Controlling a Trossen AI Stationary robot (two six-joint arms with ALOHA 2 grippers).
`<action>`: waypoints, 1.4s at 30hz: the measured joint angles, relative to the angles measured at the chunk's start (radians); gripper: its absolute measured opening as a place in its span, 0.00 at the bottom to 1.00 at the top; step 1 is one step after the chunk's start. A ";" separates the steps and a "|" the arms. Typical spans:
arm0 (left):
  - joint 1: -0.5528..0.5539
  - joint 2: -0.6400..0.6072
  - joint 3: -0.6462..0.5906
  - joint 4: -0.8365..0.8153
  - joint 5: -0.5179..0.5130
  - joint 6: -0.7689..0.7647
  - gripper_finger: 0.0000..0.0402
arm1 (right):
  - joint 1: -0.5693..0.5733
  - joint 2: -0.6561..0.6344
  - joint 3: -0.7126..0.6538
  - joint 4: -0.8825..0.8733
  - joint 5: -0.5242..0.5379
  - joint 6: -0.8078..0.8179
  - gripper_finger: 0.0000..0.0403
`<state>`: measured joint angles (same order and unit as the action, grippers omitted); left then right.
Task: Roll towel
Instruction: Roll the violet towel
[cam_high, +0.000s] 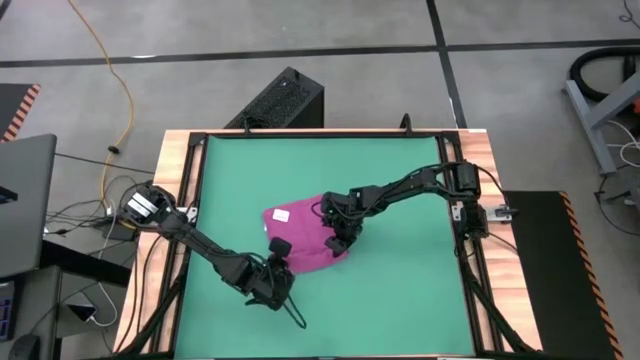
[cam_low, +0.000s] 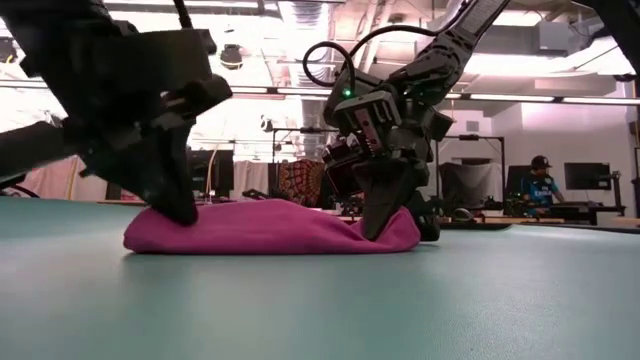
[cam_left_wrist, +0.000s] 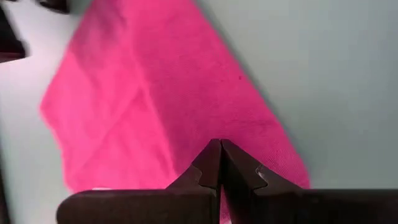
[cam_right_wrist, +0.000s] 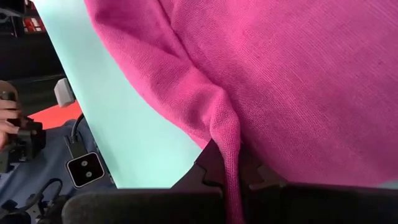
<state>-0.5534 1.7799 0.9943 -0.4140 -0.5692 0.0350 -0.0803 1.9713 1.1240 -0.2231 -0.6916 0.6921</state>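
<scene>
**One claw pinned to a pink towel**

At the centre of the high view we see the towel lying bunched on the green mat. The right gripper is clamped on a fold of the cloth — a pink ridge runs down between its fingers. The left gripper, fingers pressed together, moves with its tips over the towel's lower-left edge. Both arms reach in low — one from the frame's left, one from the right.
</scene>
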 joint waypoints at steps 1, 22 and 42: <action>-0.001 -0.005 0.000 -0.006 -0.018 -0.002 0.00 | 0.000 0.000 0.000 -0.001 0.000 -0.007 0.03; 0.016 -0.103 -0.186 0.200 0.072 -0.074 0.00 | 0.000 0.000 0.000 0.005 0.000 -0.023 0.04; 0.017 -0.075 -0.179 0.302 0.234 -0.066 0.00 | 0.000 0.000 0.000 0.059 0.048 -0.020 0.04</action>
<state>-0.5365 1.7050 0.8150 -0.1117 -0.3354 -0.0311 -0.0799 1.9713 1.1236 -0.1639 -0.6439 0.6720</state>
